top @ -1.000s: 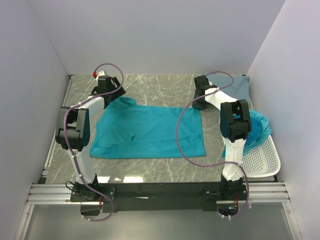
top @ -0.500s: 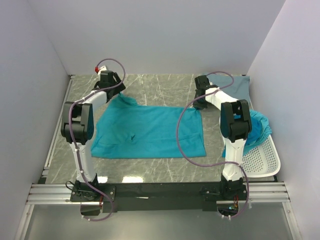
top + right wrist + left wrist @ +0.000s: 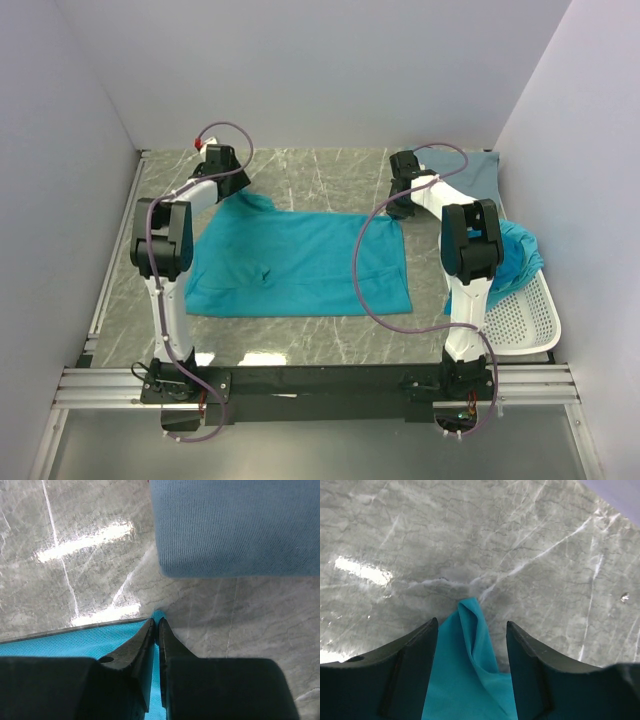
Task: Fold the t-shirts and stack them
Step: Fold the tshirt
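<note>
Tabletop takes up most of your top view, grey marble. On it 1 teal t-shirt lies spread flat in the middle, its long axis running left to right between the 2 arms.

At the right edge sits the white basket. A heap of teal shirts is bunched in its far end, while the near end shows bare perforated floor. In the far-right corner of the table rests a folded grey-blue shirt, just beyond the spread one and not touching it (the right wrist view shows a strip of marble between them).

Both grippers are at the shirt's far edge, 1 at each end. Your right gripper is pressed together on the far-right corner, with a small tip of teal poking out past the fingers. Your left gripper is spread wide. The far-left corner is a narrow folded peak of cloth that lies between its 2 fingers, pointing away from the wrist and not pinched.

So the shirt lies toward the arm bases from both grippers. My read is that the left must close on that peak before the far edge can be drawn toward the near edge.
</note>
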Robot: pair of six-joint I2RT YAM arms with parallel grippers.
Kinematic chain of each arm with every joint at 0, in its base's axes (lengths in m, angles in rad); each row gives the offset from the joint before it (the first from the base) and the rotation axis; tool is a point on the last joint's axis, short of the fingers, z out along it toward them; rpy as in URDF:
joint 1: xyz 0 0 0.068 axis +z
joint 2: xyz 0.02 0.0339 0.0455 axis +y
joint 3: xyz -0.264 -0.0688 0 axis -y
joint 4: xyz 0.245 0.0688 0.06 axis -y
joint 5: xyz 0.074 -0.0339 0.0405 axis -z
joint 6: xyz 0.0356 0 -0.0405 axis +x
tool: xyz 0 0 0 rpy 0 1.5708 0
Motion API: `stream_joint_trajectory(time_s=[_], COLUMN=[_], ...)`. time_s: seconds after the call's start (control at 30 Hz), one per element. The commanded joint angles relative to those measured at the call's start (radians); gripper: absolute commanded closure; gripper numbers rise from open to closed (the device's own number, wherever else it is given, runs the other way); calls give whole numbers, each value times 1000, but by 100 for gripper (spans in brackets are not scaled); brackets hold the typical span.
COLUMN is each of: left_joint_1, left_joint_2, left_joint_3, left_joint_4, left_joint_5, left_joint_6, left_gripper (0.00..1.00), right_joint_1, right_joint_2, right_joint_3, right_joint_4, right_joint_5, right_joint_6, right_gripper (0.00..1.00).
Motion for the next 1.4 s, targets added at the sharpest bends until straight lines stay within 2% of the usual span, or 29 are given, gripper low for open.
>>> stream_joint_trajectory(time_s=[0.0, 0.23, 0.4, 0.53, 0.7, 0.73, 0.9, 0.93, 1.03, 1.37], left_joint_1=[3, 3, 3, 3, 3, 3, 3, 3, 3, 3], left_joint_2=[27, 67, 93, 102, 106, 107, 110, 107, 96, 64], left_joint_3=[61, 96, 113, 119, 127, 130, 138, 133, 125, 121], left_joint_4=[-14, -20, -16, -9, 1, 1, 3, 10, 15, 17], left_joint_5=[3, 6, 9, 14, 16, 17, 19, 19, 19, 5], left_joint_6=[-2, -2, -4, -4, -2, -2, -2, -2, -4, 1], left_gripper=[38, 42, 51, 63, 68, 73, 80, 88, 97, 100], right_joint_1=[-8, -6, -8, -8, -8, -6, -8, -8, -8, -8], right_joint_2=[-3, -6, -9, -8, -8, -8, -8, -6, -8, -8], right_joint_3=[20, 12, 11, 12, 14, 14, 14, 14, 14, 19], right_joint_4=[-10, -4, 1, 4, 2, 4, 4, 5, 4, 7], right_joint_5=[-5, -11, -16, -16, -17, -19, -19, -17, -21, -16], right_joint_6=[-7, -7, -8, -8, -10, -10, -10, -10, -11, -10], right_gripper=[88, 89, 89, 90, 91, 91, 92, 92, 93, 97])
